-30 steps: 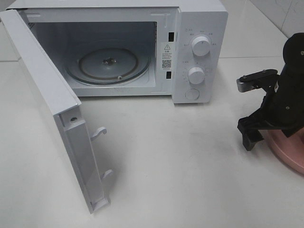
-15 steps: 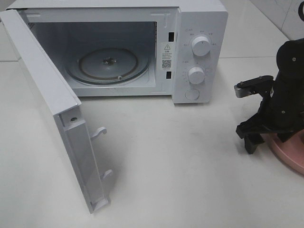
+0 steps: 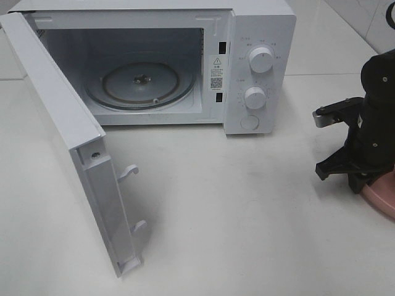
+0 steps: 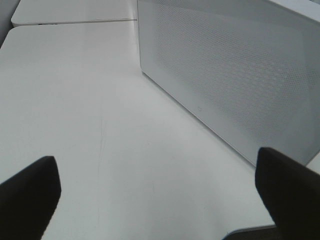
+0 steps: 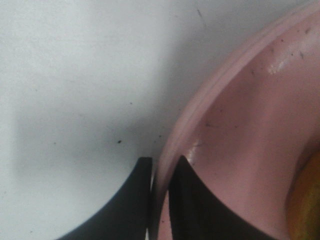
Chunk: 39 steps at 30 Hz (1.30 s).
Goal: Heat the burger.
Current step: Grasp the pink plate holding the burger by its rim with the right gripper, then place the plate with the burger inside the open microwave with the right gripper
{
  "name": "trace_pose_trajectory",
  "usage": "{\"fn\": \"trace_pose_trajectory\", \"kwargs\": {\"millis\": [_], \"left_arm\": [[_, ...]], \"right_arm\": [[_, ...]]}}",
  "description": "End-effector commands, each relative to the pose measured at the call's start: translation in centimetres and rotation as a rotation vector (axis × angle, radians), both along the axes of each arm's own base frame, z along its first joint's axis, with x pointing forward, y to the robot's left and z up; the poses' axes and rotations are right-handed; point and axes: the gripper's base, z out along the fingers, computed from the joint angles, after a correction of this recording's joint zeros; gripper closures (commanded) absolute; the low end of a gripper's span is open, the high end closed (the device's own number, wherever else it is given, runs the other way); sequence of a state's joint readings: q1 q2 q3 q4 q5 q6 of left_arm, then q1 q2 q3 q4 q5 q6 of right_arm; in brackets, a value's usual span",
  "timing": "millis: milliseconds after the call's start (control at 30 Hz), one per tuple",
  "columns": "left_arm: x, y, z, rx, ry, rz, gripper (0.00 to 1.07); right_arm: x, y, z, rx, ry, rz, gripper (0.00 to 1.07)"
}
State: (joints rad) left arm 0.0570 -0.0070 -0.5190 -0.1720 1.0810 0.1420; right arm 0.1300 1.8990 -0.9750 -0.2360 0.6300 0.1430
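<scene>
A pink plate (image 3: 381, 198) lies at the table's right edge, mostly covered by my right arm. My right gripper (image 3: 360, 182) stands over the plate's near-left rim. In the right wrist view its two black fingertips (image 5: 145, 170) pinch the rim of the pink plate (image 5: 240, 130), one finger outside and one inside. Only a yellow-brown sliver of the burger (image 5: 309, 200) shows, at that frame's edge; in the high view it is hidden. In the left wrist view, my left gripper (image 4: 157, 200) hangs open over bare table.
A white microwave (image 3: 259, 37) stands at the back with its door (image 3: 62, 123) swung wide toward the front left. Its glass turntable (image 3: 141, 83) holds nothing. The door's outer face (image 4: 235, 75) is close to my left gripper.
My right gripper has closed from wide open onto the plate's rim and shifted slightly right. The left arm has not moved.
</scene>
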Motion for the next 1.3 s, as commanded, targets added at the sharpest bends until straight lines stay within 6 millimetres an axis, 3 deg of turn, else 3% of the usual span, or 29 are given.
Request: {"fn": "trace_pose_trajectory", "kwargs": {"millis": [33,467,733,1300], "left_arm": [[-0.2,-0.1,0.0,-0.011,-0.02,0.002,0.09],[-0.2,-0.1,0.0,-0.011,-0.02,0.002,0.09],[-0.2,-0.1,0.0,-0.011,-0.02,0.002,0.09],[-0.2,-0.1,0.0,-0.011,-0.02,0.002,0.09]], "right_arm": [[0.1,0.0,-0.1,0.003,0.004,0.005,1.07],[-0.6,-0.1,1.3,-0.062,0.004,-0.033,1.07],[-2.2,0.5,1.3,-0.173,0.003,-0.018,1.07],[-6.1,2.0,3.4,-0.3,-0.042,0.07,1.07]]}}
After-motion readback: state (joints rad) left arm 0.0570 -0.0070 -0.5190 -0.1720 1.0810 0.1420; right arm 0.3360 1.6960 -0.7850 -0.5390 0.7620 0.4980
